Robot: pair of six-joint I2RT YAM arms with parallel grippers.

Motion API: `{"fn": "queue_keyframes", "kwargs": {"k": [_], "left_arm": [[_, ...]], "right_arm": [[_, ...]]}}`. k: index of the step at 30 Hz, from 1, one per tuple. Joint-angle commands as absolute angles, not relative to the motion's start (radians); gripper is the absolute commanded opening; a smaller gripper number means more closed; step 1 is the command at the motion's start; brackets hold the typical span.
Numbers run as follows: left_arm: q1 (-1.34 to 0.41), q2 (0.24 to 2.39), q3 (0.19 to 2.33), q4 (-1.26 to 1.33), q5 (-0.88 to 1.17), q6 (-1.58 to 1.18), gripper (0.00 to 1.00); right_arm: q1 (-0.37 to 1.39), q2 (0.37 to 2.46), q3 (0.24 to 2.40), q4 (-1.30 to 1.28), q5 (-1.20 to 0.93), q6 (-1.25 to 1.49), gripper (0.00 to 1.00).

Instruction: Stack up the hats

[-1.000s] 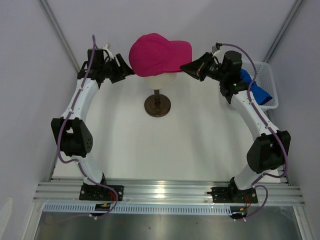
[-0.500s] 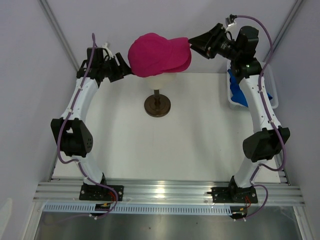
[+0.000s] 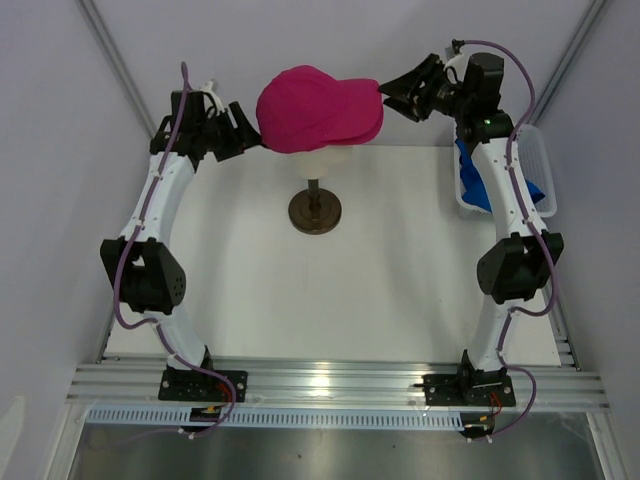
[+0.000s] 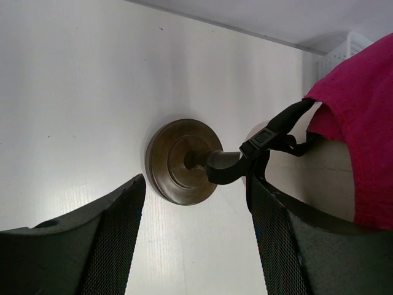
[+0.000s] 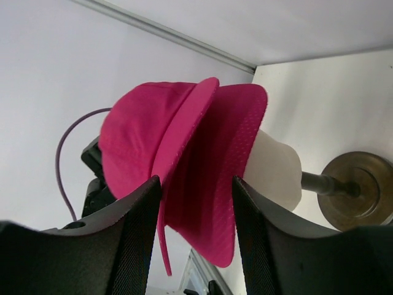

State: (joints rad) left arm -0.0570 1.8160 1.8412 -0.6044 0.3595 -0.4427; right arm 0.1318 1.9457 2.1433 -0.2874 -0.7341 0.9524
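Note:
The magenta-pink hat [image 3: 318, 108] [image 5: 153, 135] [image 4: 362, 123] sits on the cream mannequin head [image 3: 322, 159] [image 5: 276, 166], brim pointing right. My right gripper [image 3: 393, 97] [image 5: 195, 181] is open at the tip of that brim, which shows between its spread fingers without being pinched. At the back of the hat, on the left, my left gripper [image 3: 246, 137] [image 4: 196, 181] is open, with the hat's black rear strap [image 4: 270, 132] at its right fingertip and nothing between its fingers. The royal blue hat [image 3: 478, 182] lies in the white mesh basket [image 3: 537, 152].
The head stands on a dark post with a round brown base [image 3: 315, 211] [image 4: 181, 161] [image 5: 356, 190] at the back middle of the white table. The basket sits at the table's far right edge, partly behind my right arm. Grey walls close in behind and on both sides.
My right gripper has opened and let go of the pink hat's brim, moving up and toward the back wall. Its arm is still over part of the basket. The left arm has barely moved.

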Motion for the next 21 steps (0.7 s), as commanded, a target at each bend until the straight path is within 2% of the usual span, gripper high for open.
{"fn": "queue_keyframes", "kwargs": {"k": [1,9,11,12,14,15,19,21], "left_arm": [[-0.060,1.818,1.898,-0.618,0.336,-0.419,0.71],[-0.063,1.829,1.910,-0.615,0.336,-0.425,0.71],[-0.064,1.835,1.908,-0.612,0.333,-0.425,0.71],[-0.066,1.836,1.907,-0.614,0.333,-0.423,0.71],[-0.066,1.838,1.905,-0.614,0.330,-0.422,0.71],[-0.066,1.838,1.905,-0.612,0.327,-0.420,0.71],[-0.071,1.848,1.898,-0.615,0.308,-0.405,0.71],[-0.074,1.848,1.875,-0.612,0.302,-0.400,0.71]], "right_arm": [[0.144,1.974,2.242,-0.295,-0.767,0.945,0.54],[0.169,2.028,2.329,-0.334,-0.762,0.933,0.49],[0.173,2.034,2.326,-0.339,-0.762,0.933,0.39],[0.178,2.037,2.326,-0.339,-0.765,0.934,0.30],[0.183,2.040,2.321,-0.350,-0.765,0.928,0.18],[0.183,2.040,2.321,-0.359,-0.762,0.914,0.01],[0.160,2.031,2.297,-0.472,-0.684,0.838,0.00],[0.144,2.005,2.211,-0.469,-0.687,0.842,0.00]]}}
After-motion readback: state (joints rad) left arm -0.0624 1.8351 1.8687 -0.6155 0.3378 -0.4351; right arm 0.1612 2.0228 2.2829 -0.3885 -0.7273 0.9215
